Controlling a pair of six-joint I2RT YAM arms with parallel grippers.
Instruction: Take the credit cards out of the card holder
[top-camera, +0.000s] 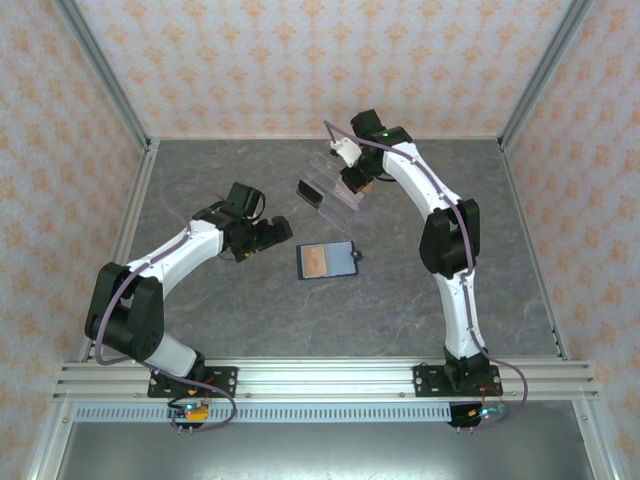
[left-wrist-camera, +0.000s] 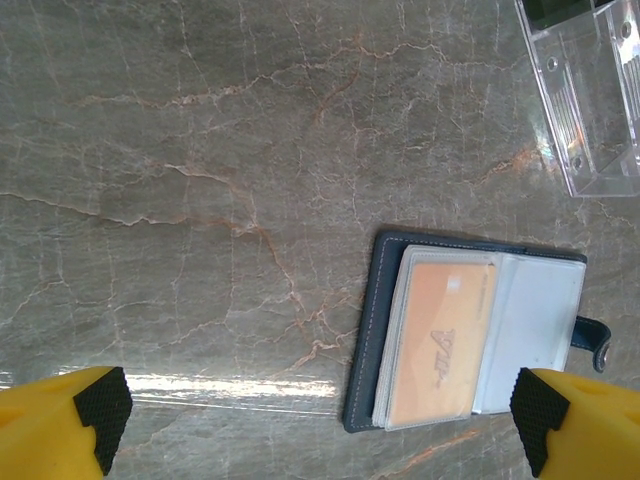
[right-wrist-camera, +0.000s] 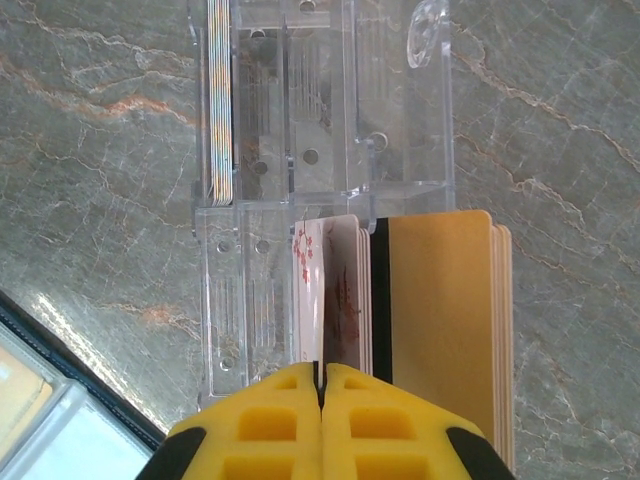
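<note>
Navy-blue card holder (top-camera: 327, 261) lies open and flat at the middle of the tabletop (top-camera: 230, 320). Its clasp tab (left-wrist-camera: 592, 342) points toward the right edge, and an orange card (left-wrist-camera: 440, 345) sits in its clear pocket. Just left of it hovers the left gripper (top-camera: 268, 236), jaws wide apart and holding nothing. Toward the far edge stands a clear acrylic box (top-camera: 338, 198) with more credit cards (right-wrist-camera: 440, 320) upright in it, orange-tan ones and a whitish blossom-printed one. The right gripper (right-wrist-camera: 321, 385) is above them, jaws pressed together; whether a card edge is pinched between them I cannot tell.
</note>
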